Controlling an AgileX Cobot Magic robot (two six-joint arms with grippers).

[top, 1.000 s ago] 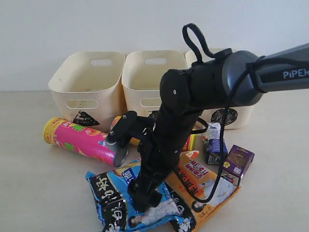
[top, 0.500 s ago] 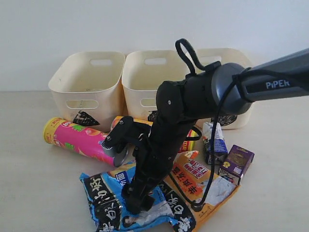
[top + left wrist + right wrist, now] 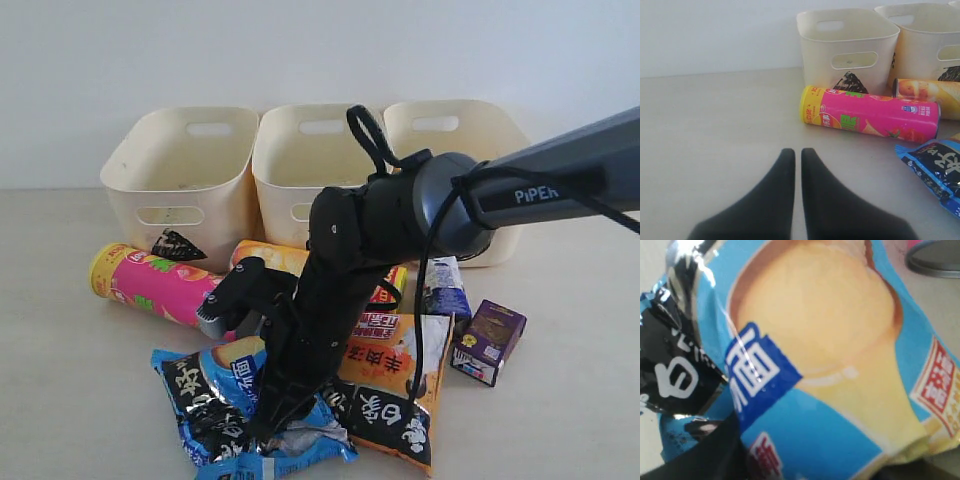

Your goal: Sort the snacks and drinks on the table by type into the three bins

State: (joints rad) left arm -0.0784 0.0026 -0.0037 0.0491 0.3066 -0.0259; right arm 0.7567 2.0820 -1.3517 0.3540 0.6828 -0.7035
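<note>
Left tool [image 3: 797, 151]: fingers pressed together, over the tabletop [image 3: 715, 150] left of the clutter. Far row: three bins [image 3: 280, 200], side by side. Magenta tube [image 3: 160, 285] lies on its side just in front of the left bin. Right tool [image 3: 270, 425]: pinching the crumpled blue-white-black bag [image 3: 200, 395], nearest the camera. Yellow-red tube [image 3: 270, 257] lies partly behind the arm. Orange-black bag [image 3: 390, 390] touches the blue bag's right side. Blue-white carton [image 3: 445, 290] and purple carton [image 3: 490, 340] sit furthest right.

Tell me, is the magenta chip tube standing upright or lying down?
Lying down: the long magenta chip tube rests on its side on the pale beige table, in front of the left cream plastic bin.
</note>
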